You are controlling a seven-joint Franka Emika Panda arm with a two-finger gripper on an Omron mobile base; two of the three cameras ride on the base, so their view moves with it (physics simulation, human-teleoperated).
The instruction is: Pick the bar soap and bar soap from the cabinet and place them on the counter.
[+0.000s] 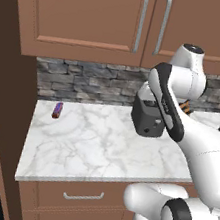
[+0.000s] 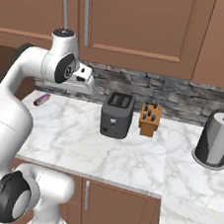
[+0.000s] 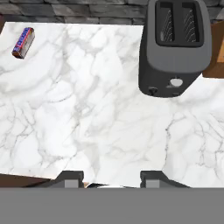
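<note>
The tool (image 3: 111,180) is hanging over the worktop (image 3: 87,113), its fingertips (image 3: 70,178) showing at the frame bottom, open and holding nothing. The cabinet (image 1: 93,13) is standing shut at the top of both base views, hiding the soaps. A toaster (image 3: 175,43) is sitting upper right, a purple stick (image 3: 23,42) upper left

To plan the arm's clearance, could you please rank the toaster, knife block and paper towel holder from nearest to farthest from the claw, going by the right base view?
1. Toaster: just right of the claw, mid-counter.
2. Knife block: beside the toaster, further right.
3. Paper towel holder: far right of the counter.
</note>
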